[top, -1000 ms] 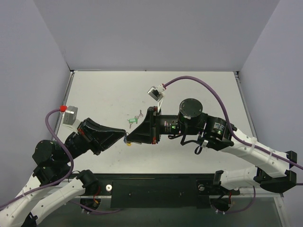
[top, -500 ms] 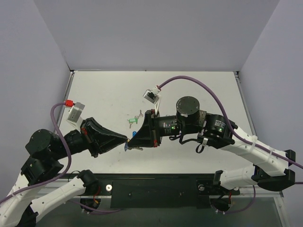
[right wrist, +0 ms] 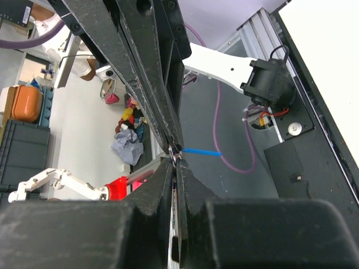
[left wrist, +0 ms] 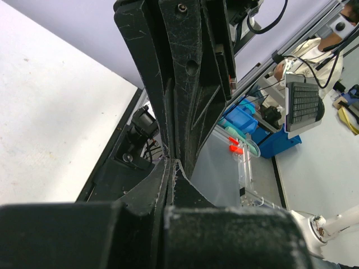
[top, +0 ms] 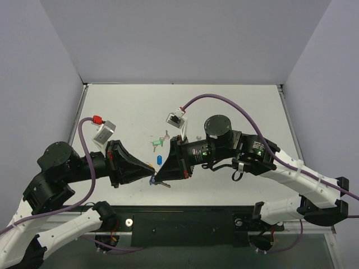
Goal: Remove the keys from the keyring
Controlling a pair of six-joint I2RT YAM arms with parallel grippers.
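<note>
In the top view my left gripper [top: 152, 170] and my right gripper [top: 159, 177] meet tip to tip above the near middle of the table. The light-blue tag of the keyring [top: 152, 179] and the small grey key [top: 163, 183] hang at the meeting point. In the right wrist view my right gripper [right wrist: 175, 162] is shut on the key [right wrist: 175, 224], seen edge-on as a thin metal strip, and the blue tag [right wrist: 202, 151] sticks out sideways from the tips. In the left wrist view my left gripper [left wrist: 171, 165] is shut, pressed against the right fingers [left wrist: 185, 84]. The ring itself is hidden.
On the table behind the grippers lie a darker blue tag [top: 159, 159], a green tag [top: 156, 144] and loose grey keys [top: 164, 135]. The black mounting rail [top: 185, 224] runs along the near edge. Grey walls close in the table on three sides.
Both grippers, still tip to tip, have moved a little nearer and to the right. The left arm has swung its wrist round. The blue tag and key now show below the tips.
</note>
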